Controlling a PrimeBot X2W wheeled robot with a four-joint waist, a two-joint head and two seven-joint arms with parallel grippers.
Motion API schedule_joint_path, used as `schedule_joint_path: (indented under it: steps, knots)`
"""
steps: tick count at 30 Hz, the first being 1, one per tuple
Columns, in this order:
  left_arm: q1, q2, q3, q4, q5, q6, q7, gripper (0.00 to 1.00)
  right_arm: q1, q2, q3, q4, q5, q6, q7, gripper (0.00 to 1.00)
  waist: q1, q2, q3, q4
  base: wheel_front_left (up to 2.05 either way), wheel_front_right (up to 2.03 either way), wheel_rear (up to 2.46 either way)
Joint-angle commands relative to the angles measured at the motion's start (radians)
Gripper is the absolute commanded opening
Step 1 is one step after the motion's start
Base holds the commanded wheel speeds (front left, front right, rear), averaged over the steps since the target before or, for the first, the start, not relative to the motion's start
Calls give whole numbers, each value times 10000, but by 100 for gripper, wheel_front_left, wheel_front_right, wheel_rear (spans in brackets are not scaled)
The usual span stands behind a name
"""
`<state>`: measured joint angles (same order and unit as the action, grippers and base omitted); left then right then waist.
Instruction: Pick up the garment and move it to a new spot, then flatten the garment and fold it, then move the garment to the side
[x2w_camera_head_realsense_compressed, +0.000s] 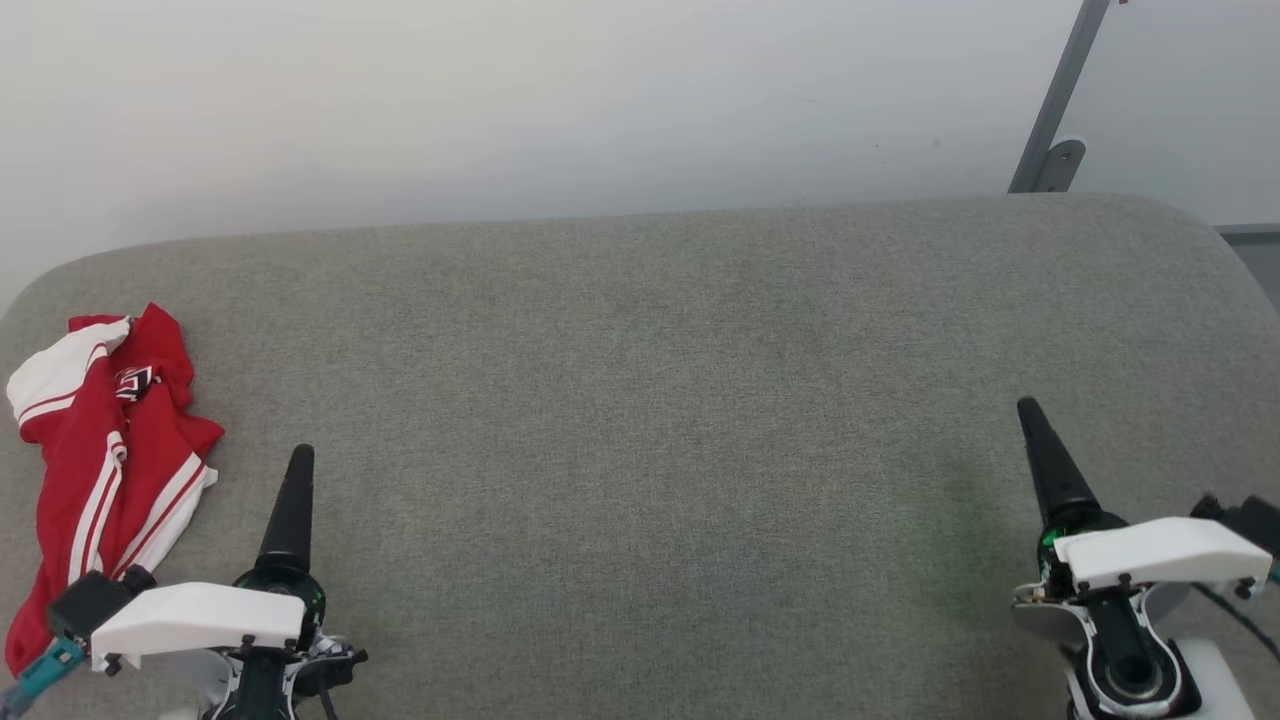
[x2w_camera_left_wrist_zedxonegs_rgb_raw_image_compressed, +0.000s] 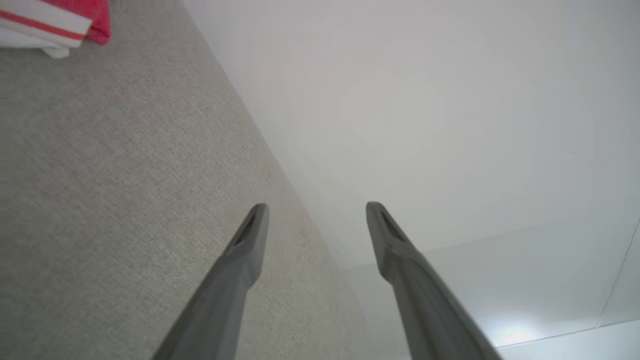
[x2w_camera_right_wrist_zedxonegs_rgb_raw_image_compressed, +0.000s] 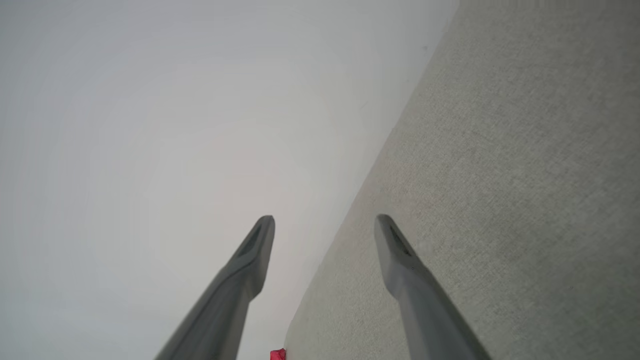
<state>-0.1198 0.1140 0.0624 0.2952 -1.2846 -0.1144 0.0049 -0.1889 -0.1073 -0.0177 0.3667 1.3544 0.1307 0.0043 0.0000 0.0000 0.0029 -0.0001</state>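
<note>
The garment (x2w_camera_head_realsense_compressed: 100, 470) lies crumpled at about 9 o'clock in the head view, on the far left end of the grey cloth-covered table (x2w_camera_head_realsense_compressed: 640, 450). It is red with white sleeves and striped trim, and a small dark logo patch faces up near its top. Just right of it, at about 7 o'clock, the left claw (x2w_camera_head_realsense_compressed: 299, 462) points up the picture, near the shirt's lower edge but apart from it. In the left wrist view its two dark fingers (x2w_camera_left_wrist_zedxonegs_rgb_raw_image_compressed: 250, 240) stand wide apart with nothing between them, and the shirt shows at 11 o'clock. The right claw (x2w_camera_head_realsense_compressed: 1028, 415) sits at about 4 o'clock, well apart from the garment. Its fingers (x2w_camera_right_wrist_zedxonegs_rgb_raw_image_compressed: 400, 250) are likewise spread and hold nothing. A pale wall (x2w_camera_head_realsense_compressed: 500, 100) rises behind the table.
</note>
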Motion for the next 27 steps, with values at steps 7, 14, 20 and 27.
schedule_joint_path:
  steps: [7, 14, 20, 27]
  knots:
    - [-381, 214, -44, -174, 1824, 60, -360, 100, -594, -145, -110, -98, -1993, 0, -363, 100, 0, 0, 21, -7, 0, 0, 0]
    - [-447, 375, -154, -98, 3334, 133, -622, 100, -762, 36, -331, 27, -3480, 0, -620, 100, 0, 0, 37, 0, 0, 0, 0]
    - [-561, 460, -245, -22, 4434, 204, -825, 100, -982, -3, -306, 177, -4804, 0, -824, 100, 0, 0, 66, 12, 0, 0, 0]
    - [-622, 557, -354, -67, 5514, 220, -1054, 100, -1206, -86, -215, 362, -6413, 0, -1051, 100, 0, 0, 103, 21, 0, 0, 0]
